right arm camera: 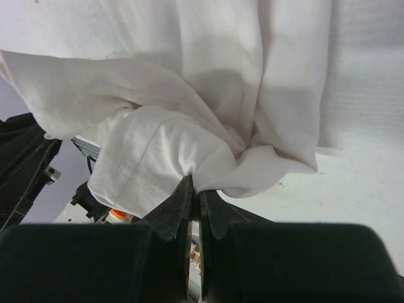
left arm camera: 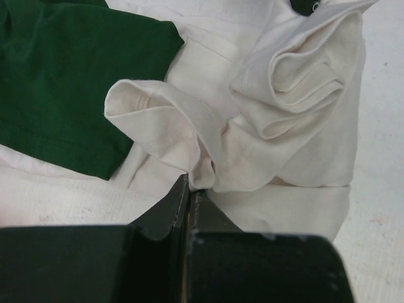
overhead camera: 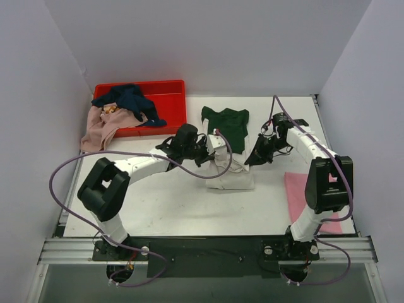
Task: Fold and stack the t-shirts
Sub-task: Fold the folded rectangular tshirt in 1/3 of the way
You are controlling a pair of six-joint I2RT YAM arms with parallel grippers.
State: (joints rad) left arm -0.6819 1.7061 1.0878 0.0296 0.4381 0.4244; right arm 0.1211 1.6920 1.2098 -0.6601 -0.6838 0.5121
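Left wrist view: the left claw (left arm camera: 188, 186) is clamped on a bunched white fold of the tee (left arm camera: 297, 126). The right claw (right arm camera: 192, 186) pinches another white fold. I judge it best to carry both pinches level and taut, so the edges land square. Farther off, a separate green shirt lies flat on the table (overhead camera: 177, 202), just beyond both claws.

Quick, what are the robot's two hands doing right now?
Left gripper: closed, pinching the white t-shirt.
Right gripper: closed, pinching the white t-shirt too.
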